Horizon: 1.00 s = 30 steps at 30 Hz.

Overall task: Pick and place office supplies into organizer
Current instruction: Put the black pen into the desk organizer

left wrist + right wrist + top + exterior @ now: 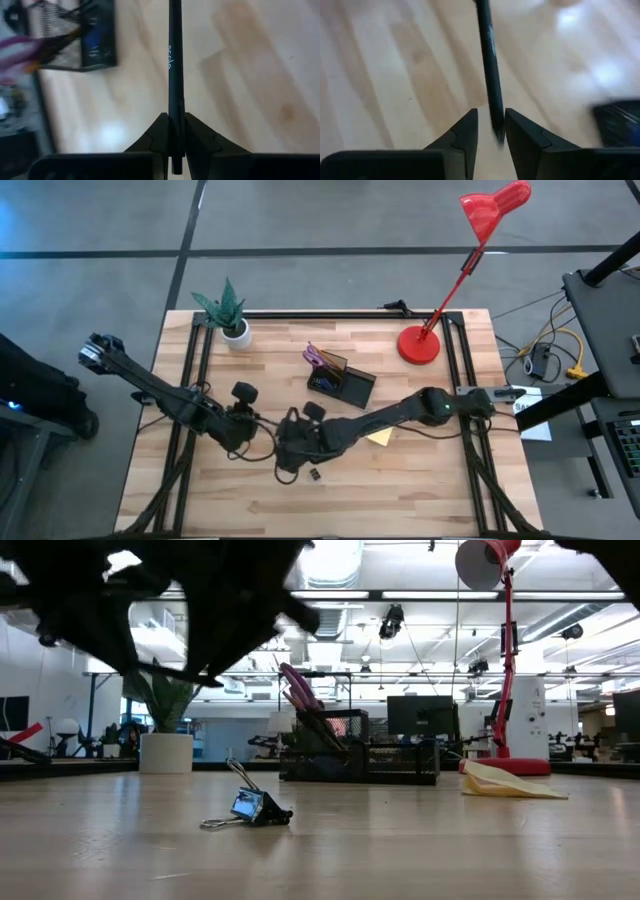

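Above the bench (420, 480), high view: the left end effector (262, 432) and right end effector (288, 442) are seen meeting near centre, front of the organizer (342, 383); a clip (314, 474) lies just beside them. Low view: the clip (252, 808) rests on the wood, the sticky-note pad (508, 783) beside the red lamp (503, 650). Left wrist view: a dark pen (175, 75) is clamped between the fingers (152, 137). Right wrist view: fingers (465, 132) are set narrowly about the pen (490, 70); contact cannot be told.
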Tool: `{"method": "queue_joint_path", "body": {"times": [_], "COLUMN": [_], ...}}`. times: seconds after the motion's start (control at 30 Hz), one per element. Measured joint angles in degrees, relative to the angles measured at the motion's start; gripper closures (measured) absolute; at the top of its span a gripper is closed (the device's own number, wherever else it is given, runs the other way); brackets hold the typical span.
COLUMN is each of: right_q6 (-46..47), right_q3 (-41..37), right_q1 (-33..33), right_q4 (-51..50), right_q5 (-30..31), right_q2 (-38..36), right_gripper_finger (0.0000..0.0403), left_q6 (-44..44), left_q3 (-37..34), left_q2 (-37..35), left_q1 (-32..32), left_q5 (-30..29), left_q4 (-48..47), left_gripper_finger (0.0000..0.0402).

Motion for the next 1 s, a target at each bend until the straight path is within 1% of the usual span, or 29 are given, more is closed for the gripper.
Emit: {"method": "queue_joint_path", "body": {"times": [0.13, 0.23, 0.33, 0.37, 0.4, 0.5, 0.57, 0.67, 0.8, 0.87, 1.0], "right_q6": [12.63, 26.02, 41.96, 46.47, 49.8, 52.85, 56.68, 60.65, 62.75, 63.82, 65.93], "right_q3": [1.27, 1.95, 2.41, 2.43, 2.23, 1.82, 1.82, 1.82, 1.83, 1.88, 1.95], "right_q1": [1.89, 3.81, 6.53, 7.49, 8.41, 10.77, 12.07, 13.98, 15.85, 16.39, 16.93], "right_q4": [-11.27, -23.19, -34.5, -36.93, -37.24, -36.68, -36.66, -36.75, -36.54, -36.55, -36.5], "right_q5": [7.7, 11.94, 13.92, 14.23, 14.37, 14.48, 14.34, 14.54, 14.26, 14.19, 14.19], "right_q2": [-1.61, -2.08, -2.14, -2.16, -2.23, -2.4, -2.34, -2.31, -2.27, -2.27, -2.27], "right_gripper_finger": [0.0298, 0.0284, 0.0273, 0.027, 0.0267, 0.0262, 0.0262, 0.0266, 0.0273, 0.0277, 0.0283], "left_q6": [3.6, 8.63, 16.17, 19.44, 22.86, 33.39, 39.95, 50.06, 62.56, 64.67, 65.55], "left_q3": [6.23, 10.68, 14.84, 15.99, 17.12, 20.37, 22.39, 24.78, 28.63, 30.99, 33.56], "left_q2": [-0.02, 0.27, 1.13, 1.64, 2.35, 5.19, 7.48, 11.14, 17.08, 20.31, 25.08], "left_q1": [0.22, 1.3, 3.57, 4.6, 5.78, 10.21, 13.83, 19.26, 24.91, 26.72, 28.55], "left_q5": [-4.58, -7.71, -10.87, -11.96, -13.02, -16.71, -17.79, -17.84, -17.95, -17.72, -14.17], "left_q4": [-7.39, -10.16, -11.14, -10.98, -10.82, -10.23, -8.46, -2.13, 4.17, 4.12, 5.39], "left_gripper_finger": [0.0382, 0.0382, 0.0382, 0.0382, 0.0382, 0.0382, 0.0382, 0.0382, 0.0382, 0.0382, 0.0382]}}
